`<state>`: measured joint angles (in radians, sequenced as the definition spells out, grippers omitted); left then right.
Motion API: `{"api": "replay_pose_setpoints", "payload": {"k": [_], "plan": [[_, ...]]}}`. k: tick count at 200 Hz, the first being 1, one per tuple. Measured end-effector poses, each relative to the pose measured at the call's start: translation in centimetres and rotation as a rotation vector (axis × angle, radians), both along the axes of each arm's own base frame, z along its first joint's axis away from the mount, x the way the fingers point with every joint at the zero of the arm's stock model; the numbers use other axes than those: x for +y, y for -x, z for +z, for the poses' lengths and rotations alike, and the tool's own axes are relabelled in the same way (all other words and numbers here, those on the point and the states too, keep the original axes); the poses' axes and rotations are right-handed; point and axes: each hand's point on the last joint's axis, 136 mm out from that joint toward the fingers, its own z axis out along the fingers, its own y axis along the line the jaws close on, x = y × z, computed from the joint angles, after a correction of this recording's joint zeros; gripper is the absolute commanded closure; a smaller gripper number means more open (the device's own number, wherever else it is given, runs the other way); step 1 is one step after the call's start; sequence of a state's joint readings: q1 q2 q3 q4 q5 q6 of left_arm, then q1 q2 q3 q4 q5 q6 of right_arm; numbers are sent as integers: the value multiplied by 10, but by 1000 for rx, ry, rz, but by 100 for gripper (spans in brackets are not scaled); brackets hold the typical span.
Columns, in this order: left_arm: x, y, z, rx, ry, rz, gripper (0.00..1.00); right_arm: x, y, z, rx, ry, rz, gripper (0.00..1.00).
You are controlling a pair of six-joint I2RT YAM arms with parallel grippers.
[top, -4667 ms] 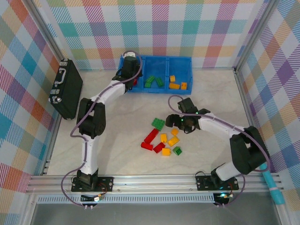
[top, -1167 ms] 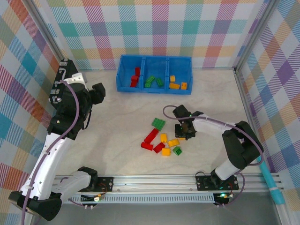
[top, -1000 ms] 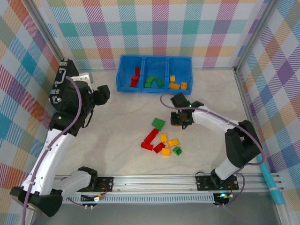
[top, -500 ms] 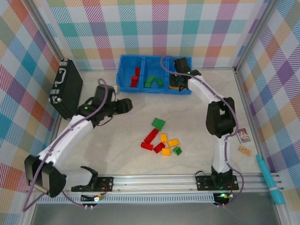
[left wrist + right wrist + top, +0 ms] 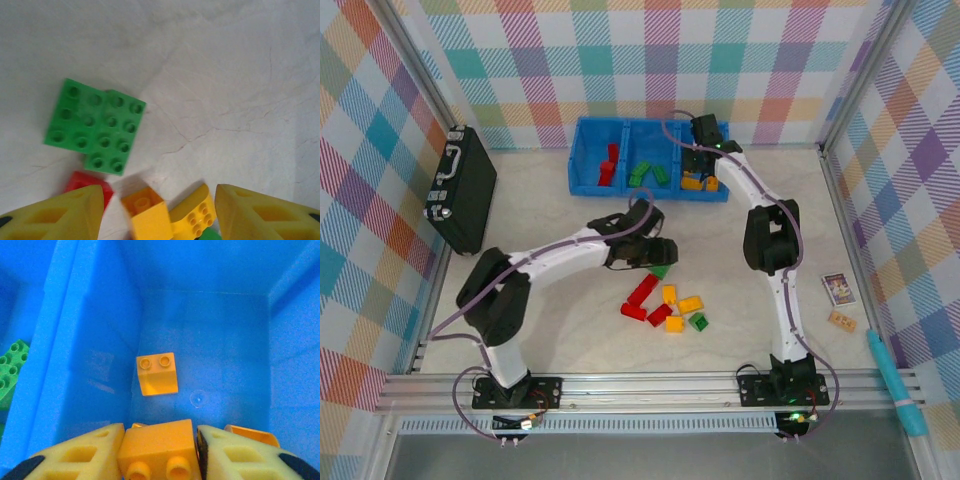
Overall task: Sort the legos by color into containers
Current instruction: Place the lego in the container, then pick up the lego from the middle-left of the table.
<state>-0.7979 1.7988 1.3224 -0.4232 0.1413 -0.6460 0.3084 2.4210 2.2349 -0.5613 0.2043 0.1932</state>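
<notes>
We find the left tool moved from the bin to the centre of the surface, spread, with a green lego at its 11 o'clock. The right tool pinches an orange lego inside the bin.

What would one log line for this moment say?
left fingers: open above loose bricks | right fingers: orange brick between them, over right compartment

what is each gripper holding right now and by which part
The right gripper clamps an orange brick by its two opposite sides, above the blue bin. The left gripper is open, holding nothing.
</notes>
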Motion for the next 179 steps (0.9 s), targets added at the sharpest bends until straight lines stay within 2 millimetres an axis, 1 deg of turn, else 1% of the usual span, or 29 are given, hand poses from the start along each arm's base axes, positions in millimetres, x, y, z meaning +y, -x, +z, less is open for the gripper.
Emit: {"api": "replay_pose_setpoints", "payload": {"k": [14,30,43,72,98,113,134,150,179], "plan": [[-13,4,-6,19,-4,-8,41,0,-1,0,-2,-1,3,50],[-21,9,-8,32,-12,-14,42,-2,-3,2,-12,-1,5,45],[-26,10,-6,36,-21,-12,42,-3,-6,3,-23,-2,10,41],[-30,17,-5,46,-47,-2,44,-4,-5,-2,-26,-12,15,39],[-28,33,-14,78,-100,-1,45,-7,1,-5,-19,-17,17,38],[-24,41,-18,89,-139,-1,45,-9,5,-1,-26,-21,17,38],[-16,48,-22,93,-192,2,45,-10,13,8,-39,-30,22,37],[-10,50,-26,94,-231,9,45,-10,17,19,-61,-41,27,37],[-7,55,-37,101,-280,15,45,-11,25,33,-88,-55,32,36]]}}
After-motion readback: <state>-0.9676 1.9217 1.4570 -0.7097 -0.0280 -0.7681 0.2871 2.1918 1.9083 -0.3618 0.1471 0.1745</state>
